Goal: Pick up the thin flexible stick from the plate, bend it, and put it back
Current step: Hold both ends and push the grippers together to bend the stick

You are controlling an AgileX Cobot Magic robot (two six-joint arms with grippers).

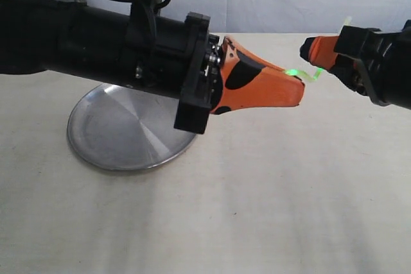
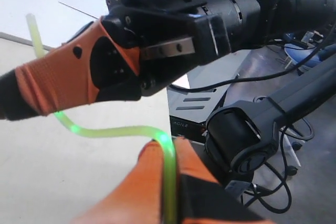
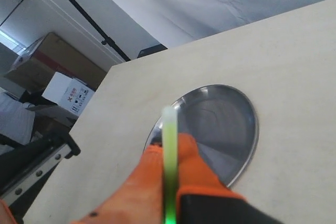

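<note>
The thin flexible stick (image 1: 309,74) glows bright green and hangs bent between my two grippers, above the table to the right of the plate. My left gripper (image 1: 297,85) is shut on one end; in the left wrist view the stick (image 2: 115,131) curves in an S out of its orange fingertips (image 2: 152,153). My right gripper (image 1: 312,48) is shut on the other end, and a pale tip of the stick (image 3: 169,124) pokes out past its fingers (image 3: 197,156). The shiny steel plate (image 1: 122,133) lies on the table at the left, with nothing seen on it.
The left arm's black body (image 1: 96,43) reaches across above the plate's far rim. The cream table top (image 1: 257,210) spreads in front and to the right. Beyond the table edge stand boxes (image 3: 68,95) and a black arm base (image 2: 252,129).
</note>
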